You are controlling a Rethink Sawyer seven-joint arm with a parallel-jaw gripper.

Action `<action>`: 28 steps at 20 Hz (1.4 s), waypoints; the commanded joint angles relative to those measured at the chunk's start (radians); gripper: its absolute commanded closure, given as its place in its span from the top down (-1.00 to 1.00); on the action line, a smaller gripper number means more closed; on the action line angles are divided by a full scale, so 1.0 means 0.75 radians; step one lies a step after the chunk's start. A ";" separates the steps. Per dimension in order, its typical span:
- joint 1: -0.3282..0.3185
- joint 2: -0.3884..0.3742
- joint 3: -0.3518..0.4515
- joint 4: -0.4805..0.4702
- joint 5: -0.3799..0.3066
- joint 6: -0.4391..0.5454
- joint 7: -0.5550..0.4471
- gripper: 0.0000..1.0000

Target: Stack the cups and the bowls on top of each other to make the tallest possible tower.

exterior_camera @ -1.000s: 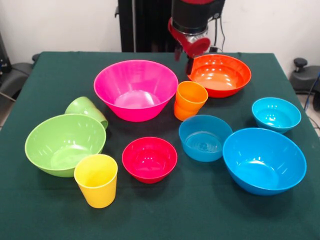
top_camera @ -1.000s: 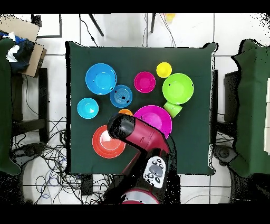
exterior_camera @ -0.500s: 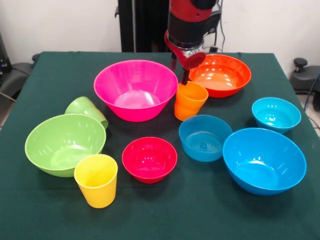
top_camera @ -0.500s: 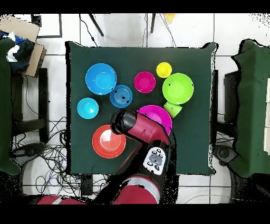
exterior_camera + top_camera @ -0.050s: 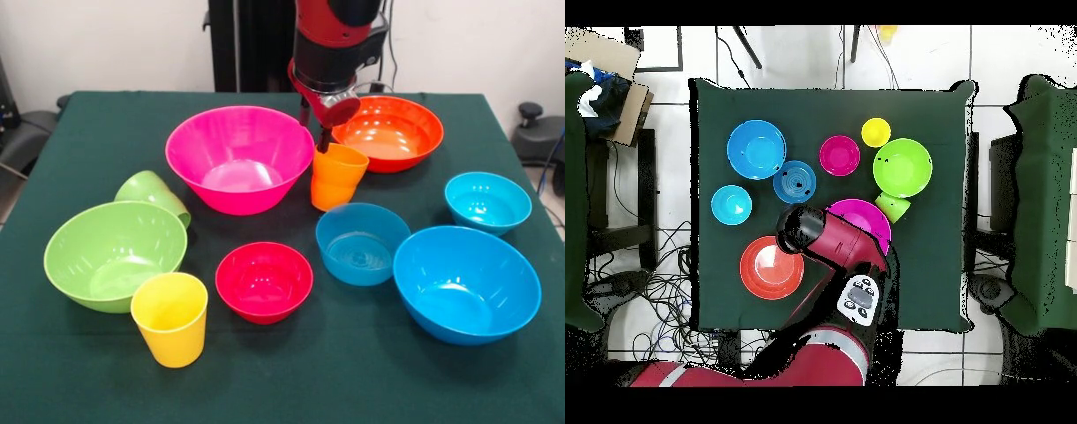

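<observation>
Claw (image 5: 323,134) at the rim of the orange cup (image 5: 337,177), which tilts between pink bowl (image 5: 238,157) and orange bowl (image 5: 388,132) on the worktop (image 5: 88,371). Its grip is open. Nothing stacked yet.

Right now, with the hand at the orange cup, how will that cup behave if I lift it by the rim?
The orange cup already leans, so it may tip or swing. Its glossy plastic wall looks slippery, so a rim pinch by the hand could slide. It looks thin and hollow, so probably light and stiff.
</observation>
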 commanded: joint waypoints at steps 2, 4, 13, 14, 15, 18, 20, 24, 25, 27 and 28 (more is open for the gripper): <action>0.002 0.040 0.075 -0.102 -0.018 0.103 0.166 1.00; 0.005 0.039 0.069 -0.109 -0.021 0.119 0.166 1.00; 0.001 0.064 0.058 -0.155 -0.031 0.140 0.161 1.00; -0.003 0.064 0.066 -0.141 -0.028 0.116 0.157 1.00; -0.010 0.064 0.079 -0.127 -0.021 0.099 0.153 1.00; -0.035 0.051 0.119 -0.070 0.002 0.043 0.141 1.00; -0.053 0.075 0.132 -0.070 -0.002 -0.003 0.124 1.00; -0.060 0.119 0.117 -0.109 -0.024 -0.027 0.114 1.00; -0.059 0.126 0.111 -0.120 -0.029 -0.022 0.114 1.00; -0.060 0.146 0.103 -0.146 -0.038 -0.017 0.107 1.00; -0.060 0.159 0.105 -0.157 -0.038 -0.025 0.105 1.00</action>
